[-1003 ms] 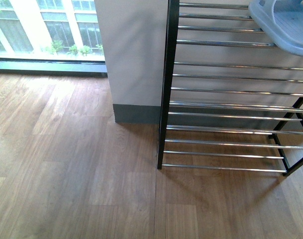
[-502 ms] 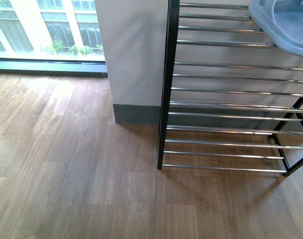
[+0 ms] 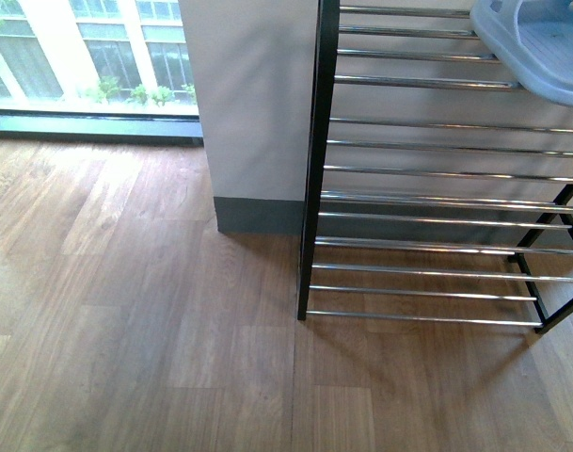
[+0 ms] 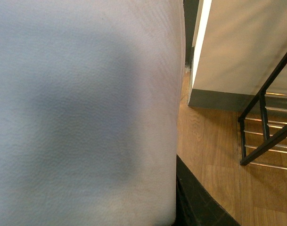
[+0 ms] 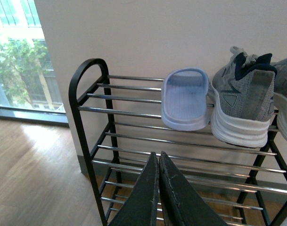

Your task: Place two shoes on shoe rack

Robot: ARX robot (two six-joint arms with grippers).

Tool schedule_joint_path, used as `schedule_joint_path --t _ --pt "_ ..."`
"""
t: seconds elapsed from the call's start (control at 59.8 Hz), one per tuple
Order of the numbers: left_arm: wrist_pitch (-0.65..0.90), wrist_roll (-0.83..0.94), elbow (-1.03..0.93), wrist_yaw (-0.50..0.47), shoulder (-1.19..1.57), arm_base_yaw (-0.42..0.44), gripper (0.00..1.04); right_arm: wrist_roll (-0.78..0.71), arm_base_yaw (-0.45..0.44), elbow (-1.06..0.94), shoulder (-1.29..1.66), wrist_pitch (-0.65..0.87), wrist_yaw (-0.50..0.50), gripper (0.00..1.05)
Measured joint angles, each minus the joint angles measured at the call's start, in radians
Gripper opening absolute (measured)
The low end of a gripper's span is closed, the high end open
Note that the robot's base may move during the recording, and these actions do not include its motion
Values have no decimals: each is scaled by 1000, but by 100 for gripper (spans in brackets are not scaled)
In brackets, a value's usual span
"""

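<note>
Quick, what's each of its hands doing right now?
Left: shut; a pale blue surface fills its camera, so whether it holds anything cannot be told.
Right gripper: shut, holding nothing.

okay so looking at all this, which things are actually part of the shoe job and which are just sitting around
Part of the job: shoe rack, blue slide and grey sneaker on its top tier, closed right gripper.
Just there: window, wall, wood floor.

wood floor (image 3: 126,311) | white pillar (image 3: 253,94) w/ grey skirting (image 3: 258,215) | window (image 3: 79,56) behind
</note>
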Motion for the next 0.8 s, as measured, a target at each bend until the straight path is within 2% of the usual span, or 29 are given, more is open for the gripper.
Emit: schedule_joint_path --t 0.485,0.602,0.803 --pt "0 0 0 0 0 0 2 0 0 0 -131 -131 0 2" --pt "0 0 0 0 0 0 2 0 0 0 -262 -290 0 2" --pt "0 0 0 2 0 0 2 0 0 0 -298 -304 0 2"
